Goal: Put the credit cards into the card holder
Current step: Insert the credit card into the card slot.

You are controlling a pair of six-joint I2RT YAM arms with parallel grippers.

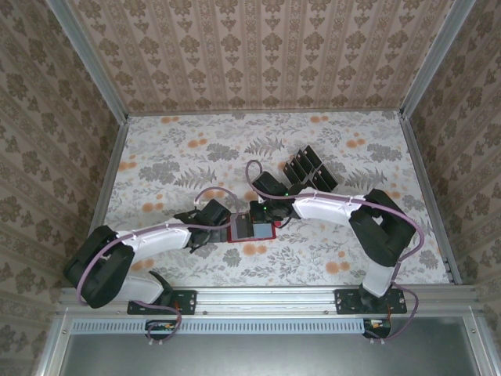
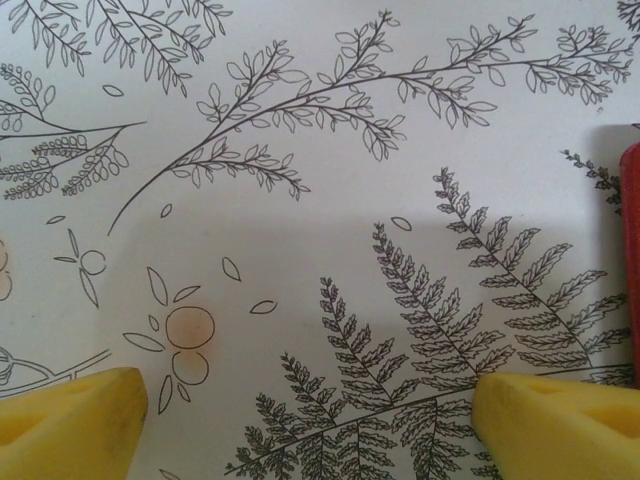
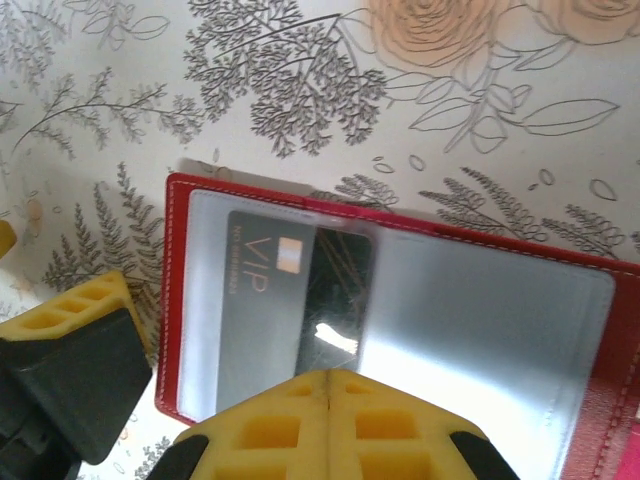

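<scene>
One card holder (image 3: 480, 330) lies open on the desk (image 2: 300, 230). One credit card (image 3: 265, 300), marked VIP, sits partly under its clear left pocket. The near edge of this card is hidden by the right gripper (image 3: 330, 410), whose fingers are pressed together; whether they pinch the card, I cannot tell. More dark cards (image 1: 301, 164) stand in a rack (image 1: 322, 180), too small to count. The left gripper (image 2: 310, 420) is wide with nothing between its fingers, just beside the holder's red edge.

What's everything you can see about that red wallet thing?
The red wallet lies open and flat on the flowery table. It looks like stitched leather with cloudy clear pockets. A black VIP card with a gold chip shows through one pocket. The shut right gripper overlaps its edge.
</scene>
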